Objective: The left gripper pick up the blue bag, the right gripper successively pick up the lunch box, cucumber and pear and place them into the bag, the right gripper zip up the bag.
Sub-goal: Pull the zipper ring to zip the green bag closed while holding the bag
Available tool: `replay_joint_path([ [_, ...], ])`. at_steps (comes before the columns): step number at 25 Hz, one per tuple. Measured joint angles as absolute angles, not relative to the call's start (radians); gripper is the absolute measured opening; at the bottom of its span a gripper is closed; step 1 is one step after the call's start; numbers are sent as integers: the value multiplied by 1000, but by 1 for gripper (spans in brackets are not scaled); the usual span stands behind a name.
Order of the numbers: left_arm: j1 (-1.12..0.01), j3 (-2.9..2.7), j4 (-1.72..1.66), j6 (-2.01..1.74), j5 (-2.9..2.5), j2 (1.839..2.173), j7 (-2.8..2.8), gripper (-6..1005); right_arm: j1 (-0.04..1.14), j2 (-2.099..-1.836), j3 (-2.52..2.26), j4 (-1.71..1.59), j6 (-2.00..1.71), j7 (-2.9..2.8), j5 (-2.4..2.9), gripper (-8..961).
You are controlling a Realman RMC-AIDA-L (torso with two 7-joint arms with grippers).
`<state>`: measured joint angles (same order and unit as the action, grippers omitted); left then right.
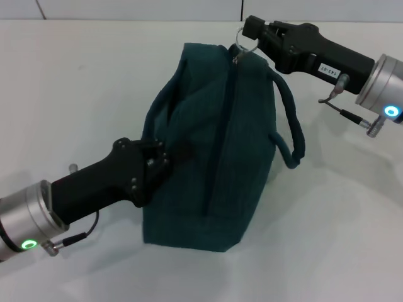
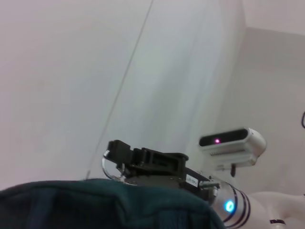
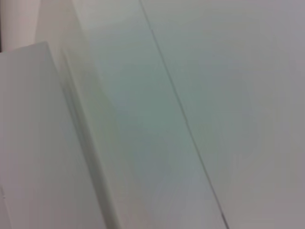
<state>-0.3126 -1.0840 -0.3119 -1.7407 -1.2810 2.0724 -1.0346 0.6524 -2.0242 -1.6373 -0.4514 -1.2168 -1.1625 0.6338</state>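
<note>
at the bag's far top, right end effector grips zipper ring.

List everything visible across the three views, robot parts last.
Dark teal fabric bag: 1, teal, middle of the table, zip line running along its top looks closed.
Rope carry handles: 2, teal, one on each side of the bag.
Metal zip pull ring: 1, silver, far top end of the bag.
White table: 1, white, under the bag.
White right wrist camera unit: 1, white with dark lens strip, behind the bag in the left wrist view.
Left gripper: 1, black, clamped on the bag's near-left handle.
Right gripper: 1, black, at the zip pull ring.
</note>
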Motion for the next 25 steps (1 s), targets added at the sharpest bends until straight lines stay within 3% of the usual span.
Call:
replay_joint_path([
  [25,-297,-947,-292,-1659,-1265,2086,-1018,57,660,-2026,-1615,-402,-1174,-1134,584,66],
])
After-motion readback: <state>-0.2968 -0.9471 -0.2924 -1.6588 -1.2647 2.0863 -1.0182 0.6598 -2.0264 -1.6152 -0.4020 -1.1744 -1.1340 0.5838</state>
